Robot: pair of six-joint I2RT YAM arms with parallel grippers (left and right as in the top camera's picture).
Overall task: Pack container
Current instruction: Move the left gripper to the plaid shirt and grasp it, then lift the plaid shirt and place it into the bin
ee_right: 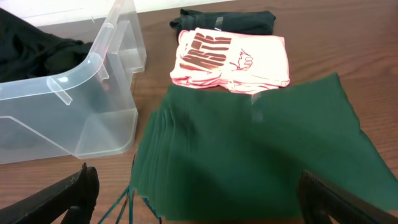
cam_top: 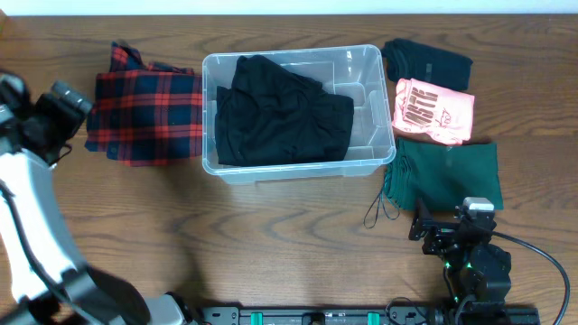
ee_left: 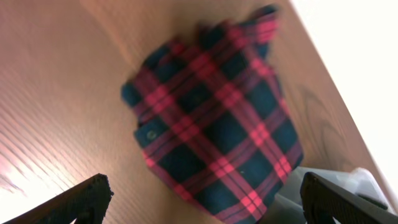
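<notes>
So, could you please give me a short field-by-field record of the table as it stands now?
container: clear, mid-table
inside it: black garment
left of it: red plaid shirt, on the table
right of it, far to near: dark garment, pink printed shirt, green garment
left gripper: open, empty, facing the red plaid shirt
right gripper: open, empty, facing the green garment

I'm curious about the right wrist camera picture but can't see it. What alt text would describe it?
A folded green garment lies on a wooden table before the open right gripper. Behind it sit a pink printed shirt and a dark garment; the clear container stands left.
</notes>
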